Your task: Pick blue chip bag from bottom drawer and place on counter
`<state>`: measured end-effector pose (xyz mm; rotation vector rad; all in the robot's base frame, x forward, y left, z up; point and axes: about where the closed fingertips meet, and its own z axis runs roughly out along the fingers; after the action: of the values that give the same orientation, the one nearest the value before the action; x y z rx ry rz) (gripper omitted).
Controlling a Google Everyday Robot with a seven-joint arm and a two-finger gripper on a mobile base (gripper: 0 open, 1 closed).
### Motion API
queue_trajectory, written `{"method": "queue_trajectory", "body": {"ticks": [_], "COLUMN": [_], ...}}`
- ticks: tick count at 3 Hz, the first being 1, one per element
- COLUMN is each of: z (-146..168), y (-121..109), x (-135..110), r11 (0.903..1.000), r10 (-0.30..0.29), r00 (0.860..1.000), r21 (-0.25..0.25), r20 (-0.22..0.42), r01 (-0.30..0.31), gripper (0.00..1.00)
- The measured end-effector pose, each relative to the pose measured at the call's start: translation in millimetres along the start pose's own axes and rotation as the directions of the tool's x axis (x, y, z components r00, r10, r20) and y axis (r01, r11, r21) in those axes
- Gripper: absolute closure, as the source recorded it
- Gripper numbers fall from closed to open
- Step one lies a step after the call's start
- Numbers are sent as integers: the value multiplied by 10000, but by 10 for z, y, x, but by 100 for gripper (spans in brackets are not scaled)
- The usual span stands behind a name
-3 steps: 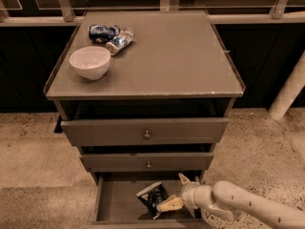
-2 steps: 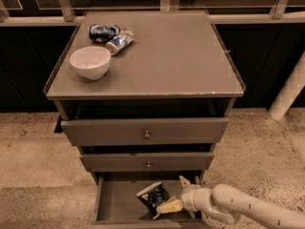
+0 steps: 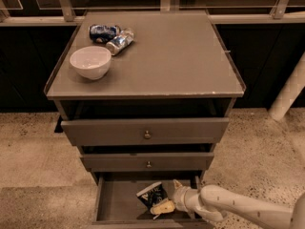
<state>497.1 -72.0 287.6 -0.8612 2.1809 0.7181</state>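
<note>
Your gripper (image 3: pixel 169 196) at 5 o'clock, inside the open grey bottom drawer (image 3: pixel 114 202), fingers (image 3: pixel 162 207) spread, just beside the crumpled navy foil chip bag (image 3: pixel 151 193)

You have three drawers (image 3: pixel 145 130), two cans (image 3: pixel 103 31), one bowl (image 3: pixel 90 62), one blue chip bag (image 3: pixel 151 193), one gripper (image 3: pixel 167 202) in the bottom drawer (image 3: pixel 114 202).

On counter (image 3: pixel 181 56): bowl (image 3: pixel 90 61), two cans (image 3: pixel 119 41)

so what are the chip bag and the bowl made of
The blue chip bag, by the tool in the bottom drawer: thin foil or plastic film, crumpled, creased. The white bowl on the counter: smooth, evenly white, thick-rimmed; ceramic or hard plastic, cannot tell which.
</note>
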Motion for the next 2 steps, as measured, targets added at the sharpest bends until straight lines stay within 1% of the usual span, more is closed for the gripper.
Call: {"method": "queue_trajectory", "body": {"ticks": [2], "z": [353], "y": [-40], "x": [242], "r11": [9998], "r10": [76], "r00": [9958], "r21": [-163], "r20": [-909], "r01": [-91], "gripper": [0]}}
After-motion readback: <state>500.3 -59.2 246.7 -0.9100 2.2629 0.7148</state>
